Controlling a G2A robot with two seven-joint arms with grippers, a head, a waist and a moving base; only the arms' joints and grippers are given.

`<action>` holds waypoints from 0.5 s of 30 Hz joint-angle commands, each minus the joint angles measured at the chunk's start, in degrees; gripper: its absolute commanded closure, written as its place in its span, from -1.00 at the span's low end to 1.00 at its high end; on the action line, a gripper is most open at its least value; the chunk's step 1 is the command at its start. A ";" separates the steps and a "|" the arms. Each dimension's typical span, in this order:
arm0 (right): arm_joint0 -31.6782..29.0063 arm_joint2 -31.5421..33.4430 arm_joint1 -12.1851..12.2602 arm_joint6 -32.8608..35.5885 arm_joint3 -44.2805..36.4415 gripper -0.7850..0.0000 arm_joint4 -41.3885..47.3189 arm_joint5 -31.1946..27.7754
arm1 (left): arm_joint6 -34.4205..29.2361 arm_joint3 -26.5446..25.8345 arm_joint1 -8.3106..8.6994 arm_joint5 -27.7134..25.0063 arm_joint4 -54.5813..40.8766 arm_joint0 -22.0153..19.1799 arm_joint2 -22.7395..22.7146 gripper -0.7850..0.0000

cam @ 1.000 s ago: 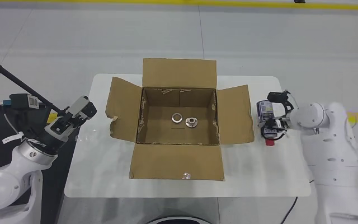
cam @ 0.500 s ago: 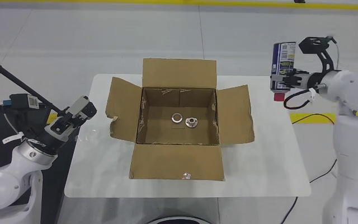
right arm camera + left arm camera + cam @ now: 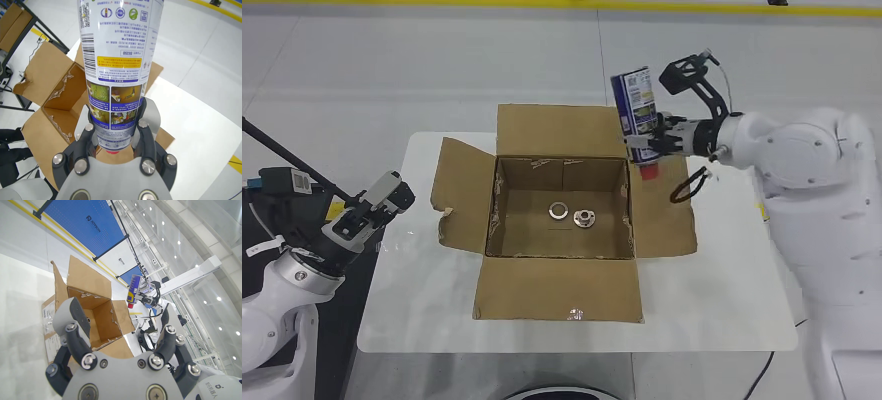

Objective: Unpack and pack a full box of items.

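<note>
Blue spray can [image 3: 634, 100], cap down, tight in right tool [image 3: 652, 138] above box flap [image 3: 663, 208]; left tool [image 3: 122, 307] agape.

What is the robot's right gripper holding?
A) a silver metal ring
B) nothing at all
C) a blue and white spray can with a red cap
C: the right gripper is shut around the blue and white spray can, near its red cap.

Light: bright, even; rows of ceiling lamps [image 3: 219, 298] shine above my left wrist.
Shadows: soft, faint, beside the box [image 3: 560, 290] flaps on the table [image 3: 722, 300]; box walls shaded inside.
Glare: pale streak down the can [image 3: 121, 56] I hold.
Edges: my wrist views bow straight lines.
</note>
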 commanded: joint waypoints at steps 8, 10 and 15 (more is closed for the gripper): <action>0.63 -10.04 -1.76 -1.29 -1.99 1.00 -0.87 1.17 | 0.00 0.00 0.00 0.00 0.00 0.00 0.00 -1.00; 1.10 -11.02 -1.93 -1.14 -1.86 1.00 -2.59 2.42 | 0.00 0.00 0.00 0.00 0.00 0.00 0.00 -1.00; 1.10 -11.02 -1.93 -1.14 -1.86 1.00 -2.59 2.42 | 0.00 0.00 0.00 0.00 0.00 0.00 0.00 -1.00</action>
